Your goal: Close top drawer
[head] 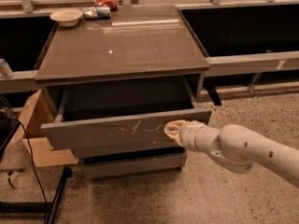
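The table (126, 50) is the reference for all positions below. The top drawer (103, 133) sits directly under the table top. It is pulled out, its dark interior is exposed, and its flat grey front projects forward of the table's front edge. The arm (247, 150) enters from the right of the table and reaches across its front. The end effector (174, 129) is in front of the drawer's front panel right of centre, just beside the pale scratch marks (136, 126). We cannot tell how far open the end effector is, and we see nothing held in it.

We judge the step in hand to be the approach to the push: contact is not yet made and the drawer is not yet closed. The next move calls for a steady push square to the panel, toward the rear of the table, until the panel sits flush. Because contact will lie off centre, we expect some risk of the drawer skewing and binding.
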